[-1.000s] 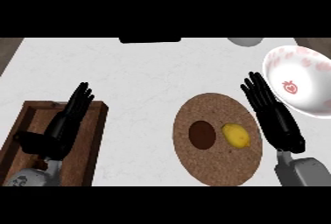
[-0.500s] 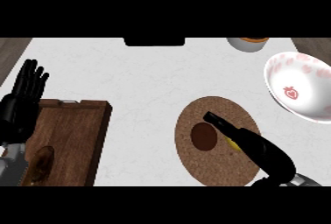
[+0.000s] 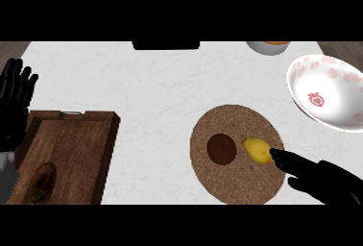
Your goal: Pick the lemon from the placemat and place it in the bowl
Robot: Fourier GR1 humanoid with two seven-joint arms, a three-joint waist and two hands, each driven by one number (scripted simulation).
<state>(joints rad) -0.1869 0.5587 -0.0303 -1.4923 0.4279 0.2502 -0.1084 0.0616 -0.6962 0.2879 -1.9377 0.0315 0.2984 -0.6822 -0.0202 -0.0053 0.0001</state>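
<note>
On the round cork placemat, right of a dark brown disc, lies the lemon. Right hand reaches from lower right, fingers extended, tips touching the lemon, not curled round it. Left hand rests open at left edge, above a wooden tray. Bowl at upper right.
</note>
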